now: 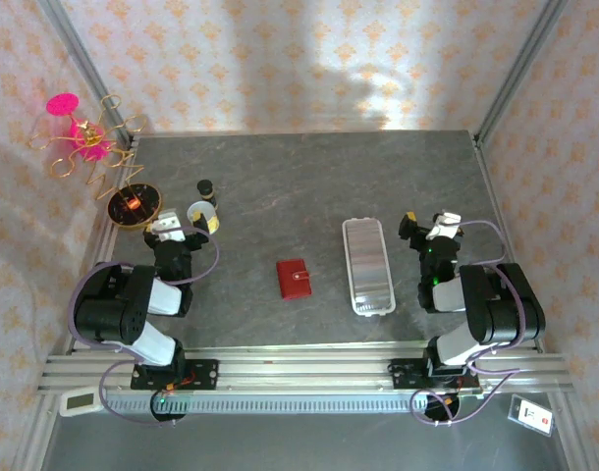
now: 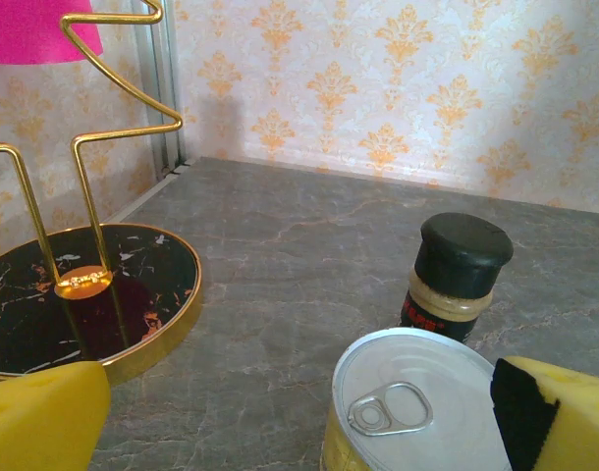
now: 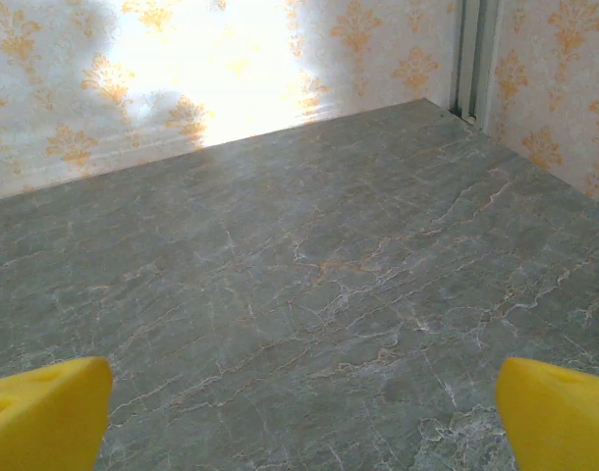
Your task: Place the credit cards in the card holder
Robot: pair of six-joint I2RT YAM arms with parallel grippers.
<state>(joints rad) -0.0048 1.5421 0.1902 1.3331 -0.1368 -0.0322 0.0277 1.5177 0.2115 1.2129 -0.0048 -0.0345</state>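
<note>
Your left gripper has its yellow fingers spread wide. A tin can with a ring-pull lid stands low between them, closer to the right-hand pad, and you cannot tell from here whether it touches. Your right gripper is also spread wide, with only bare tabletop between its fingers.

The table is a grey slab with marble veining. Walls papered in pale pink with an orange damask pattern close it in on three sides, with aluminium posts at the corners. Bright light washes out the back wall on the right. A slotted metal rail along the near edge carries both arm bases.

The card holder lies closed and flat near the table's middle, between the two arms and well apart from both grippers. Just to its right is a pale ribbed tray, lying lengthwise. You cannot tell whether the credit cards are in it.

A small jar with a black lid stands just behind the can. Its dark label carries red print too small to read. To the left is a gold wire stand on a black marbled base with a gold rim, with pink pieces at its top. Below the rail sit a small display unit and a white tag with a red mark, both illegible.
</note>
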